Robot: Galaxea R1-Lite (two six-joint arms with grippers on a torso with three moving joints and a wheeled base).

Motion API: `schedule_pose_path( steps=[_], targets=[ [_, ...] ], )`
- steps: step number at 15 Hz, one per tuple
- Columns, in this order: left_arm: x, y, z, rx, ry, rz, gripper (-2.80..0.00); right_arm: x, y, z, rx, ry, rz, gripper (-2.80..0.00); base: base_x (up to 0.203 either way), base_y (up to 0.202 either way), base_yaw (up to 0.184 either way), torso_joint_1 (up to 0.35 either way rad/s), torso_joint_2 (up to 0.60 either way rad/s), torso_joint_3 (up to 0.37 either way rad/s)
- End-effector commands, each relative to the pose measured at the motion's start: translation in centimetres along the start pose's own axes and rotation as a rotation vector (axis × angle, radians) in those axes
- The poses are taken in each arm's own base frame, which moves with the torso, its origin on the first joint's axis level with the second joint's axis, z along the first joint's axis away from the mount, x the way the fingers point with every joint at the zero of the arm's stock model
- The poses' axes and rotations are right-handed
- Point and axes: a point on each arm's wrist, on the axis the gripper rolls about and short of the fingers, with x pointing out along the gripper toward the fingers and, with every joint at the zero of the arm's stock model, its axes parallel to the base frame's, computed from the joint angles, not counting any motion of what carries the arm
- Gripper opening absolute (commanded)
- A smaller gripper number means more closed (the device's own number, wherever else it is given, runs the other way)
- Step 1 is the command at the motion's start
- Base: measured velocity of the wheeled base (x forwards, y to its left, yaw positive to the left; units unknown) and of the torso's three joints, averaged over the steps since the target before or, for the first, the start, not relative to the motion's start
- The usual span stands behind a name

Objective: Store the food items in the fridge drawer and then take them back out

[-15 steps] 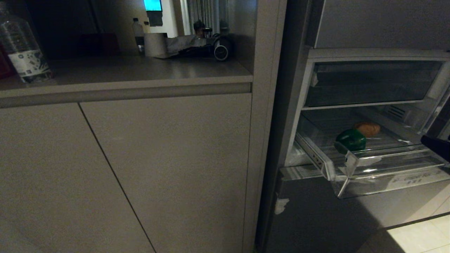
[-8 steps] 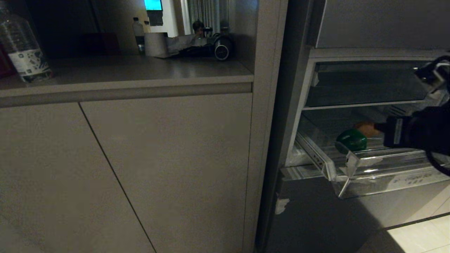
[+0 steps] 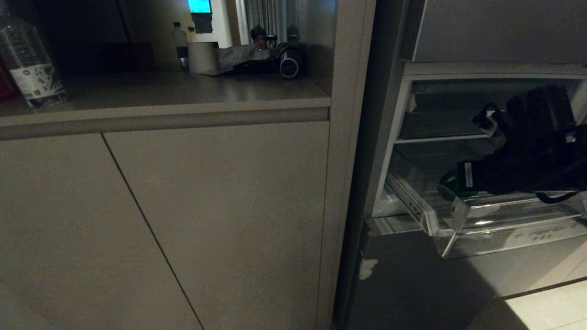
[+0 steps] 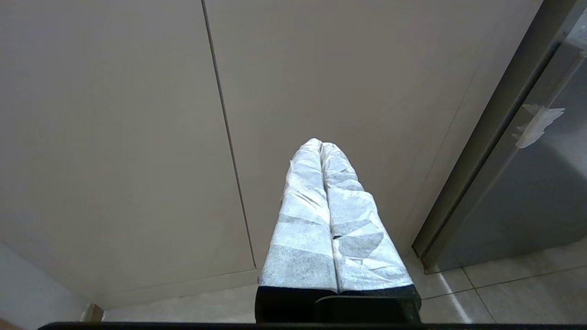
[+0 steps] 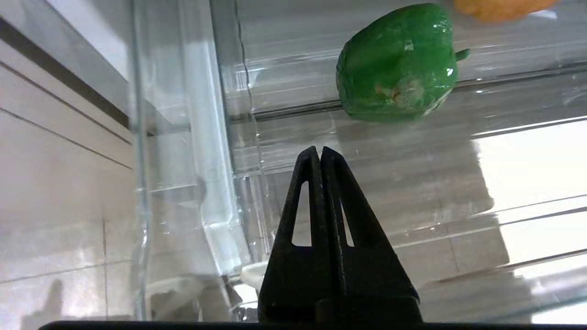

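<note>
The right gripper (image 5: 319, 151) is seen nearest in its wrist view, its black fingers pressed together with nothing between them, poised above the ribbed floor of the fridge drawer (image 5: 367, 220). The drawer is of clear, glossy plastic and is pulled out from the grey fridge (image 3: 458, 284). Just beyond the fingertips, apart from them, the green pepper (image 5: 396, 62) is lying on the drawer floor: rounded, shiny, lobed, with a scuffed pale patch on its skin. Its short stem is pointed sideways, towards the brown potato (image 5: 500, 8), of which only a matte orange-brown edge is shown farther in, near the pepper. In the head view the drawer interior is mostly covered by the black right arm (image 3: 527, 156). The left gripper (image 4: 321, 146), wrapped in pale fabric, is clenched empty before the beige cabinet doors (image 4: 137, 137).
</note>
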Motion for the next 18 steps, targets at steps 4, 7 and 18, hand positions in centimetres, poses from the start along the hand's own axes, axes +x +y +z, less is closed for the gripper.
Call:
schedule_pose_path(
  steps=[4, 7, 18],
  targets=[
    [0.0, 0.0, 0.0, 0.0, 0.001, 0.0, -2.8, -0.3, -0.9, -0.9, -0.027, 0.111, -0.032, -2.8, 0.0, 0.0, 0.0, 0.0, 0.0, 0.0],
    [0.0, 0.0, 0.0, 0.0, 0.001, 0.0, -2.8, -2.5, -2.0, -1.1, -0.019, 0.131, -0.051, -2.8, 0.0, 0.0, 0.0, 0.0, 0.0, 0.0],
    [0.0, 0.0, 0.0, 0.0, 0.001, 0.0, -2.8, 3.5, -1.7, 4.0, -0.017, 0.102, -0.056, 0.0, 0.0, 0.0, 0.0, 0.0, 0.0, 0.0]
  ],
)
